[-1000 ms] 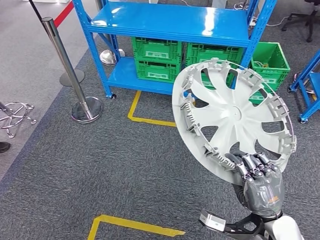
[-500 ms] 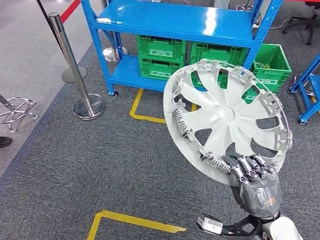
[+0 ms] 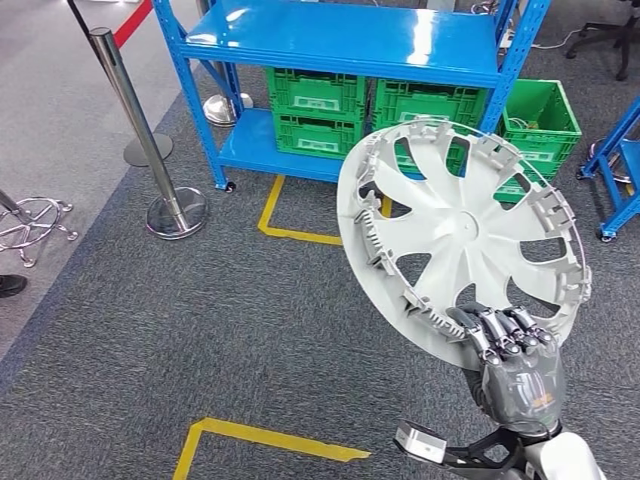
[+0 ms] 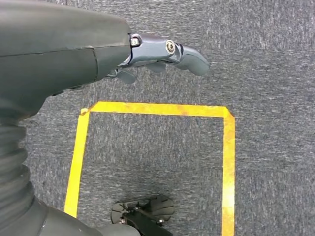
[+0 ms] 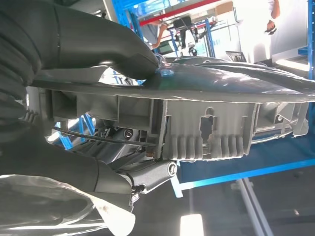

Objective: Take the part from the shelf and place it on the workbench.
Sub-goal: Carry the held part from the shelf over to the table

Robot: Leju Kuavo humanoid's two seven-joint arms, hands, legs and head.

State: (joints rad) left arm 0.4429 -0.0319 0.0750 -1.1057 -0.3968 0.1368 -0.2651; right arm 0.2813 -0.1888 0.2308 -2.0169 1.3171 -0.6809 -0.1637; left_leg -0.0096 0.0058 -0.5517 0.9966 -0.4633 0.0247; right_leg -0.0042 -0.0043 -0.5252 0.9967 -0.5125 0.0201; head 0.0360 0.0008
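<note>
The part is a large silver-white wheel cover (image 3: 462, 235) with curved spokes, held up tilted in front of the blue shelf (image 3: 340, 45). My right hand (image 3: 517, 370) grips its lower rim, fingers curled over the edge. In the right wrist view the cover's rim (image 5: 208, 128) with its clips lies between my thumb and fingers (image 5: 148, 174). My left hand (image 4: 111, 44) hangs over the carpet with its fingers (image 4: 167, 49) stretched out and nothing in them.
Green crates (image 3: 317, 110) sit on the shelf's bottom level, and another green crate (image 3: 540, 120) stands to the right of it. A chrome barrier post (image 3: 143, 130) stands at the left. Yellow tape (image 3: 264, 440) marks the grey carpet. People stand far off (image 5: 273, 14).
The whole picture has shifted slightly between frames, so the camera has moved. The wheel cover stays in my right hand, swaying a little left and then back.
</note>
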